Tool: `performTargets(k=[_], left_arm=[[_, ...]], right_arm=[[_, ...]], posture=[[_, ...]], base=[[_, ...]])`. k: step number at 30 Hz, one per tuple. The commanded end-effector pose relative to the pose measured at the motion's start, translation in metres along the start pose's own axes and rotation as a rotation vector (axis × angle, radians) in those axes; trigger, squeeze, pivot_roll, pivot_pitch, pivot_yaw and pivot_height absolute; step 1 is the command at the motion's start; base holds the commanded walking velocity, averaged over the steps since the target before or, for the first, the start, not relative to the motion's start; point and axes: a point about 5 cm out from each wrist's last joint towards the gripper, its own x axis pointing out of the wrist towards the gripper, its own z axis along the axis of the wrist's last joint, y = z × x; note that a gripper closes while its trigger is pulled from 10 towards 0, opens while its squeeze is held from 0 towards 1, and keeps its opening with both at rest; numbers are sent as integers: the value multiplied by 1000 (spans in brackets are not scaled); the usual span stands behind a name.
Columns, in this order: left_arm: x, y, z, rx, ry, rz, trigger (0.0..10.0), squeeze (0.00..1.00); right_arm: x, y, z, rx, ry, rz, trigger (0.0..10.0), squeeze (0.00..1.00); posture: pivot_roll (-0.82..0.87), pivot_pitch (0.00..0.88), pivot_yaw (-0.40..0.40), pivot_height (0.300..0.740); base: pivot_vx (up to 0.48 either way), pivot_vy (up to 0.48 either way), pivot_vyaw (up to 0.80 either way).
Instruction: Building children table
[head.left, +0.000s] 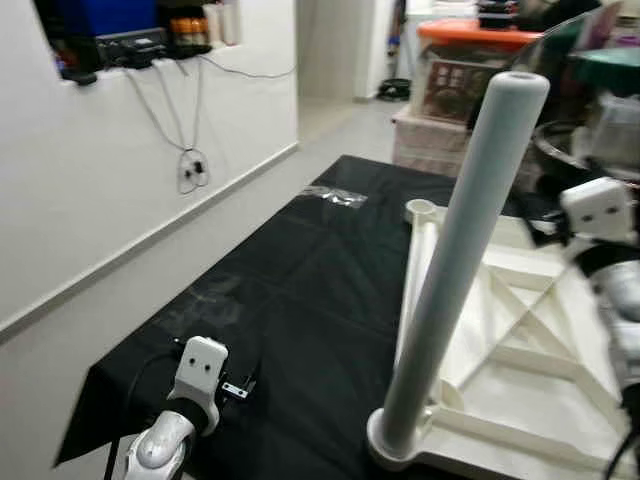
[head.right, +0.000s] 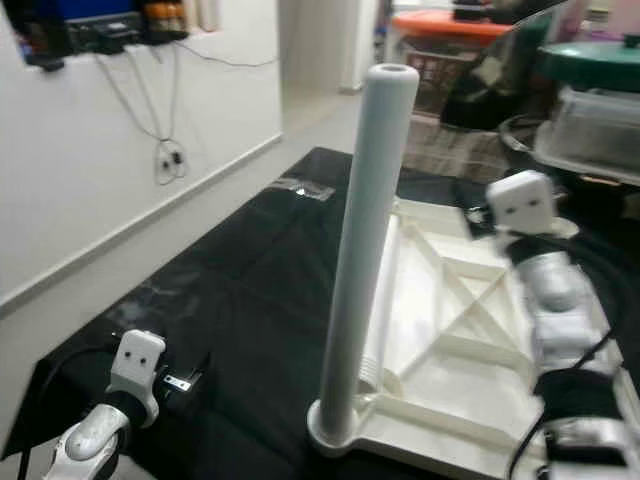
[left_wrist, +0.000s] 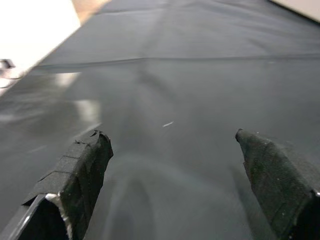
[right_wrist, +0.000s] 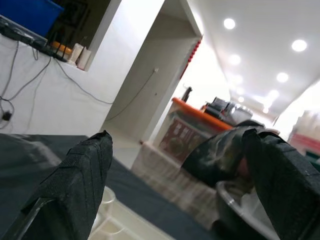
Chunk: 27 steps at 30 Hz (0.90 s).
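Left claw (left_wrist: 172, 165) at 7 o'clock, spread wide, empty, low over black cloth (head.left: 300, 270). Leg (head.left: 460, 260) upright in corner socket of upturned white tabletop (head.left: 520, 350), 4 o'clock. Likely light, rigid, smooth plastic; grip leg mid-shaft. Right claw (right_wrist: 175, 175) at 3 o'clock, spread wide, empty.

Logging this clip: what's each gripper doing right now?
Left gripper: open, holding nothing, over the black sheet.
Right gripper: open, holding nothing, above the upturned white table top.
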Motion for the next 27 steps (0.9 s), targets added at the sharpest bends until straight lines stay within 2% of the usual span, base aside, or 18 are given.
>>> performTargets(k=[1, 6, 8, 10, 13, 16, 18, 21, 23, 27], left_arm=[[0, -2, 0, -10, 1, -1, 10000, 0], [1, -2, 0, -11, 0, -3, 10000, 0], [1, -3, 0, -11, -2, -3, 10000, 0], [1, -3, 2, -7, -9, 1, 10000, 0], [0, -2, 7, -5, -33, 15, 10000, 0], [0, 1, 14, -3, -61, 34, 10000, 0], [0, 10, 26, 44, -101, 80, 10000, 0], [0, 13, 30, 70, -120, 90, 10000, 0], [-2, 17, 38, 96, -159, 103, 10000, 0], [-5, 16, 41, 103, -169, 107, 10000, 0]], right_arm=[[-5, 6, -3, 28, 26, -6, 10000, 0], [-10, 20, -7, 77, 65, -27, 10000, 0], [-20, 44, -11, 132, 148, -25, 10000, 0], [-29, 60, -10, 179, 203, -20, 10000, 0], [-36, 74, -10, 202, 234, -24, 10000, 0], [-39, 79, -12, 202, 253, -34, 10000, 0], [-42, 82, -14, 199, 277, -69, 10000, 0], [-42, 82, -13, 200, 273, -81, 10000, 0], [-41, 83, -11, 186, 288, -104, 10000, 0], [-41, 89, -7, 204, 313, -119, 10000, 0]], posture=[[-35, 0, -56, 740], [-38, 0, -56, 740], [-35, 0, -59, 740], [-35, 0, -59, 740], [-35, 0, -61, 740], [-32, 0, -66, 740], [-32, 0, -66, 740], [-25, 0, -71, 740], [-19, 0, -75, 740], [-15, 0, -78, 740]], base=[[0, 0, -506], [0, 0, -101], [0, 0, -400], [0, 0, -800], [0, 0, -800], [0, 0, -800], [0, 0, -800], [0, 0, -800], [0, 0, 0], [0, 0, 0]])
